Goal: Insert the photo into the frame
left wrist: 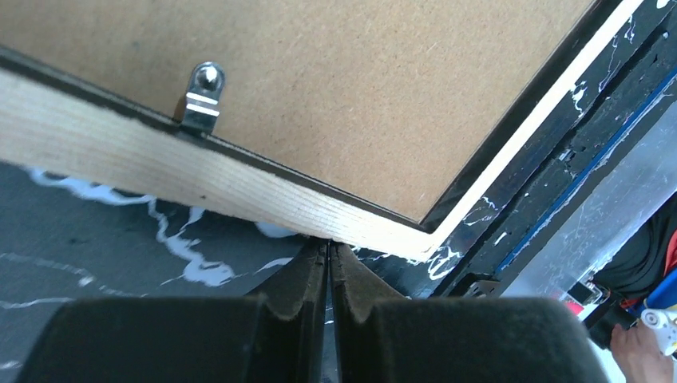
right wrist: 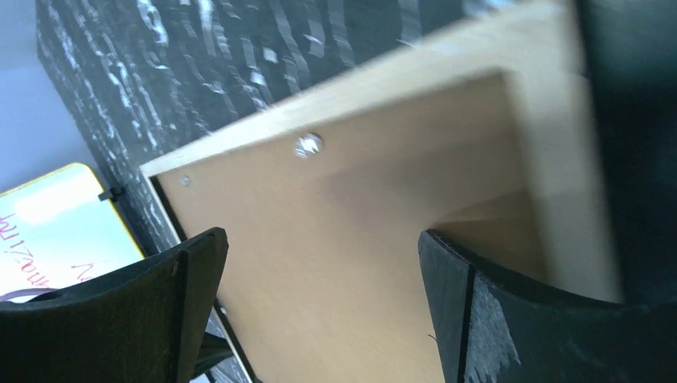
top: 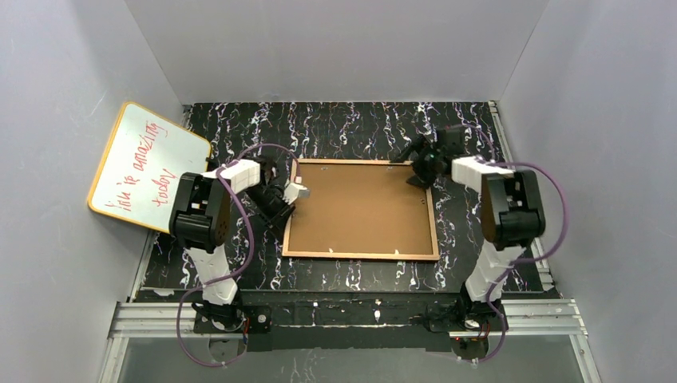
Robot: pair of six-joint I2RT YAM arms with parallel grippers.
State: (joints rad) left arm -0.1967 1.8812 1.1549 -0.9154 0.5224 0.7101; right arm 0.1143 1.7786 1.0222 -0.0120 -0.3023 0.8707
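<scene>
From up top I see the table (top: 359, 128) first. It is black with white squiggly lines, like marble.

The frame (top: 435, 223) lies flat in the middle of it, back side up. It is a big thin rectangle with a pale wood rim, and the wood has fine stripes.

A plain brown backing board (top: 359, 211) fills the inside of the frame. It looks dull and a bit fuzzy, like pressed card.

At 9 o'clock from the frame, a whiteboard (top: 148, 167) leans on the wall. It has a yellow edge, round corners and red writing.

My right gripper (right wrist: 321, 239) hangs over the frame's 1 o'clock corner. Its black fingers are spread as wide as they go, with nothing in them.

My left gripper (left wrist: 328, 251) is at the frame's 9 o'clock side. Its soft black tips are squeezed together, holding nothing, right up against the wood rim.

A small shiny metal clip (left wrist: 201, 96) sits on the board beside the rim.
</scene>
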